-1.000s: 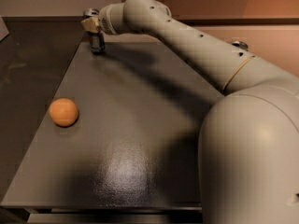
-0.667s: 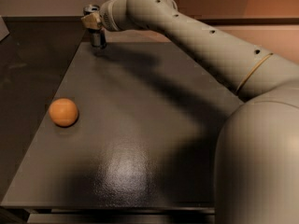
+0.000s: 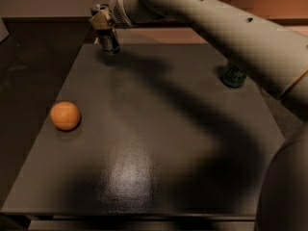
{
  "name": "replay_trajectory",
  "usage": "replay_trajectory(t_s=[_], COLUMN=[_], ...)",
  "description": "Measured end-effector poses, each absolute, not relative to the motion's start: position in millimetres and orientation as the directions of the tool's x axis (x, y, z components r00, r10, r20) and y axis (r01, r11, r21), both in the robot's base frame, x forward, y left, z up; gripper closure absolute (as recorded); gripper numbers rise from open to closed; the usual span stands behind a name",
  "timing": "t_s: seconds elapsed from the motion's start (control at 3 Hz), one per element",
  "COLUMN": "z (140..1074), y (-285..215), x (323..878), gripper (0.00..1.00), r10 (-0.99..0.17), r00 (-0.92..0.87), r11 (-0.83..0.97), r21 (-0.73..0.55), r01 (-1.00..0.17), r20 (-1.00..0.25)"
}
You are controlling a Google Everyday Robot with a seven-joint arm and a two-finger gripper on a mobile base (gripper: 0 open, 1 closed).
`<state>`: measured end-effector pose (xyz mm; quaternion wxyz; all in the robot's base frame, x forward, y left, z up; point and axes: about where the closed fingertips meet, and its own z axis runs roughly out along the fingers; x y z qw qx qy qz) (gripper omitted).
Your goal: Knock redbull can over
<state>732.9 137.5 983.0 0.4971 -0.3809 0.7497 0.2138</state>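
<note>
Status: task not complete. The redbull can [image 3: 110, 42] is held in the gripper, tilted and lifted above the far left corner of the table [image 3: 159, 143].

The gripper [image 3: 103, 22] is at the can's top, right against its upper part on the left side. The claw is clamped on the can. The arm [image 3: 216, 28] reaches in from the right, crossing above the far right part of the table.

Remaining work, as judged: the tipping itself, then confirmation that the can lies on its side.

Edges: the can is close to both the far edge and the left edge. A push toward either could send it off the table, and a fallen can may roll.

Open room: the bare surface runs from the can toward the near edge and rightward along the far edge. A topple toward the table's middle appears safest.

Other items: an orange [image 3: 65, 115] lies near the left edge, about midway down and well apart from the can. A green can [image 3: 234, 75] stands near the right edge, partly under the arm and also well apart. Neither obstructs a fall toward the middle.
</note>
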Motion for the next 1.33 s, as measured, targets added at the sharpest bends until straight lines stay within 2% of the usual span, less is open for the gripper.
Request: replay_trajectory(t_s=[1.33], z=[954.3], y=[51.4], x=[651.1], gripper=[1.0], r10=[-0.488], r00=[-0.425], r11=[0.691], r21=[-0.039], r01=[-0.722], r20=[-0.762])
